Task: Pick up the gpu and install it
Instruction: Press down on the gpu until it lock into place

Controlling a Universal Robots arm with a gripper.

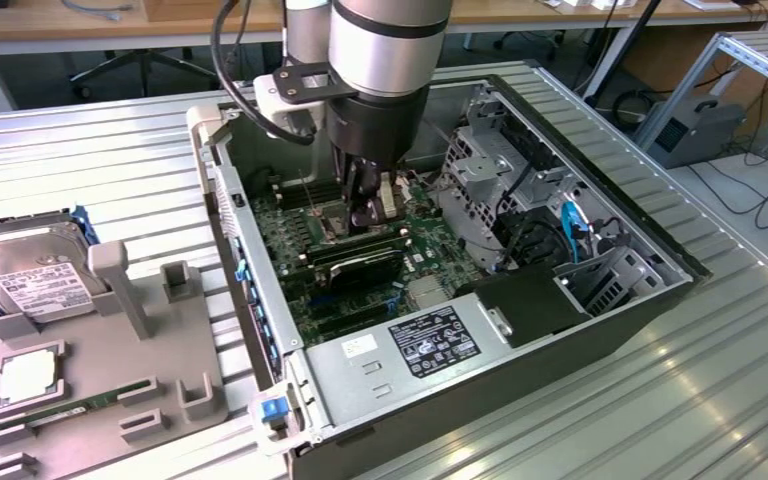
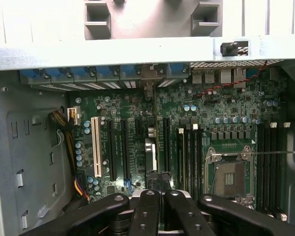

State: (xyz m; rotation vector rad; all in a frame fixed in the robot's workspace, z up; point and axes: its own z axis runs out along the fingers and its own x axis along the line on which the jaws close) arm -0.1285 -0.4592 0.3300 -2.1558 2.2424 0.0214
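Note:
The gpu (image 1: 357, 264) stands on edge in a slot of the green motherboard (image 1: 427, 262) inside the open computer case. Its dark face points towards the power supply. In the wrist view the gpu (image 2: 150, 153) is edge-on, a thin pale strip running from the rear bracket towards my fingers. My gripper (image 1: 373, 212) hangs inside the case, just above the board and a little above the card. The gripper (image 2: 159, 181) has its black fingers (image 2: 150, 206) drawn together, and I see nothing between them.
An empty CPU socket (image 2: 229, 174) and memory slots (image 2: 189, 152) lie beside the card. The power supply (image 1: 411, 350) fills the near end of the case and drive cages (image 1: 491, 160) the right side. A grey fixture (image 1: 91, 370) with a hard drive (image 1: 24, 275) sits at the exterior view's left.

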